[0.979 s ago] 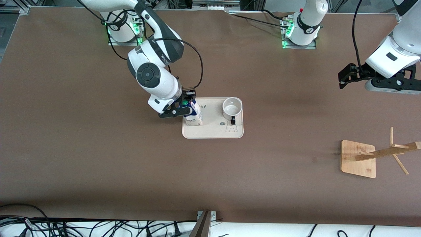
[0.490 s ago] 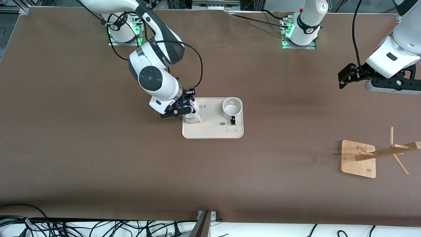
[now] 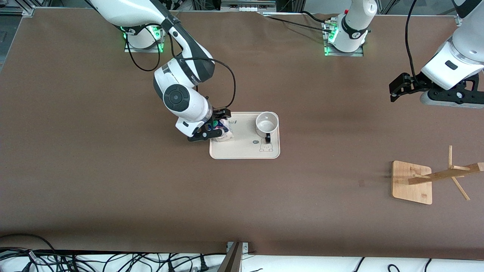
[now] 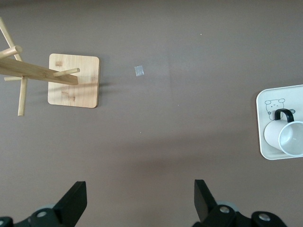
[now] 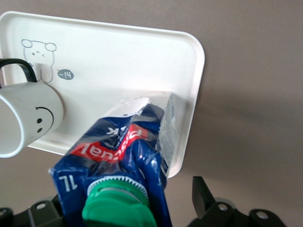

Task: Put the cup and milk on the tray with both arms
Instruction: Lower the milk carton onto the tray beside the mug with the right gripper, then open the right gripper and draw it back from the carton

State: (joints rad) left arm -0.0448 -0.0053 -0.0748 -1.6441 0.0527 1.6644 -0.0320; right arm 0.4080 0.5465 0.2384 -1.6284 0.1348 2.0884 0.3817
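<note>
1. While the milk stands on the tray, at its end toward the right arm, the right gripper sits around it, jaws spread and no longer clamping; lifting straight up should avoid tipping it.
2. Dark-blue carton, green cap, upright.
3. Also on the tray, the cup sits upright.
4. Well away from the tray, the left gripper waits, jaws open.

Beige tray with black bear line drawing and small dark round mark. White cup, black handle, black smiley face on its side. Milk at right gripper: dark blue and white, red band with white lettering, green ribbed cap. Brown table. Light wooden stand.
</note>
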